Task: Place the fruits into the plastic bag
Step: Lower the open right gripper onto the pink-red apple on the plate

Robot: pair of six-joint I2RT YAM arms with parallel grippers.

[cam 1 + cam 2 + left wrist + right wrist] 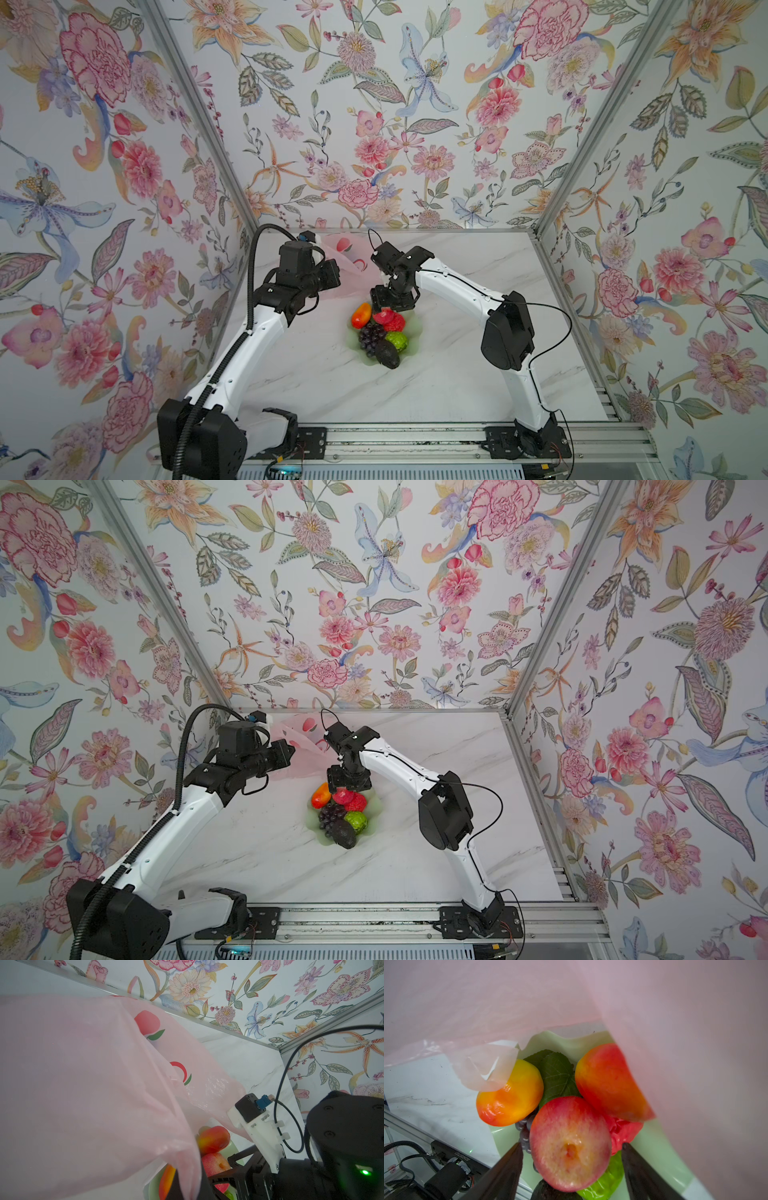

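My left gripper [189,1187] is shut on a fold of the pink plastic bag [83,1084] and holds it up behind the dish; in both top views the bag [345,253] hangs beside that gripper [330,276]. The fruits lie heaped in a pale green dish [571,1043]: two mangoes [510,1095] [608,1082], a peach [570,1136], a strawberry [623,1132], grapes [371,336], a bumpy green fruit [397,341] and an avocado-like one [388,355]. My right gripper [571,1147] is open and points down over the dish. Its fingers [512,1167] straddle the peach with small gaps on both sides.
The dish [415,328] sits mid-table on white marble. The bag's hanging sheet [695,1043] drapes close over the far side of the dish, and a loose flap [485,1070] touches one mango. Floral walls close in at the back and both sides.
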